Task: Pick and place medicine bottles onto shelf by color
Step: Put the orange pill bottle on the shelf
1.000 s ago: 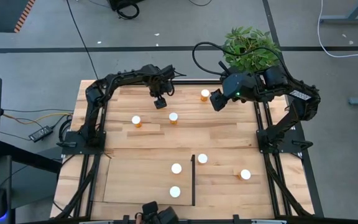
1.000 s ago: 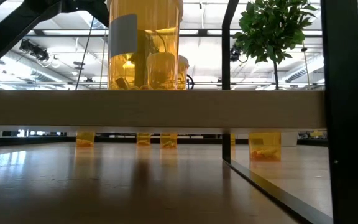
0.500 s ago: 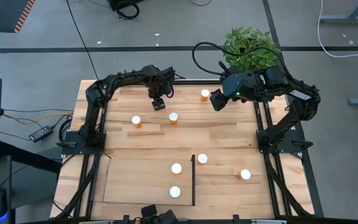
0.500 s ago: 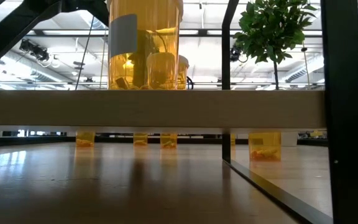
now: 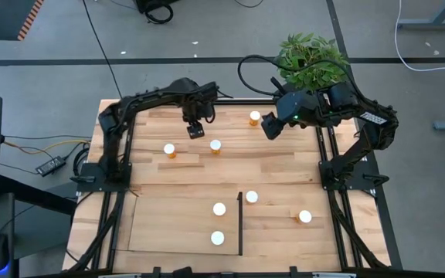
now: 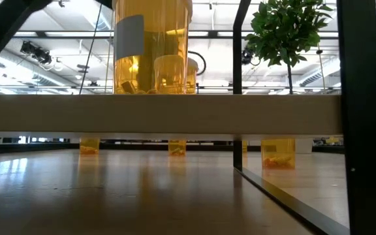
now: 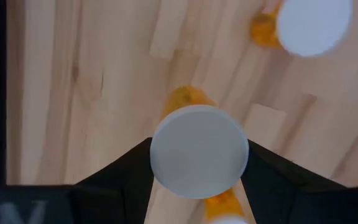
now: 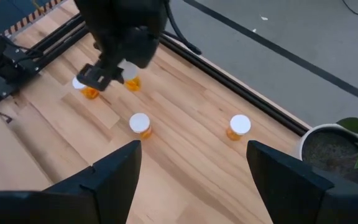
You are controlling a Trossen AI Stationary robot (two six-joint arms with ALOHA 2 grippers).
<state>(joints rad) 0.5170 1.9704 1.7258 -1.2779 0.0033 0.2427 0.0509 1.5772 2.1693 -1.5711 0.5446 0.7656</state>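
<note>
Several small orange medicine bottles with white caps stand upright on their bases. Two [image 5: 169, 150] [image 5: 215, 145] are on the far half of the table and one [image 5: 254, 117] is near the far edge. Two [image 5: 219, 208] [image 5: 218, 238] stand on the pale shelf board [image 5: 168, 228], left of its black strip [image 5: 240, 224]; two more [image 5: 251, 197] [image 5: 305, 217] stand right of it. My left gripper [image 5: 196, 130] is shut on another bottle [image 7: 199, 160] at the far middle. My right gripper [image 5: 269, 123] hangs open beside the far bottle. My left gripper pinches a medicine bottle at its white cap [image 7: 166, 180] between the two fingers [image 7: 126, 171], coming from above and pointing down. The bottle stays upright, its orange body [image 7: 188, 99] below the cap. Its base no longer shows on the table in the low view.
A potted plant [image 5: 311, 62] stands at the table's far right corner, its white pot [image 8: 334, 149] close behind my right gripper. Black frame rails run along the far edge [image 8: 241, 81]. Bare plank shows between the far bottles and the shelf [image 5: 207, 174].
My left gripper, shut on the bottle, has drifted slightly toward the table's near side and risen. In the low view the bottle's base slid a little and then went out of sight, lifted off the tabletop. The right arm has kept still.
</note>
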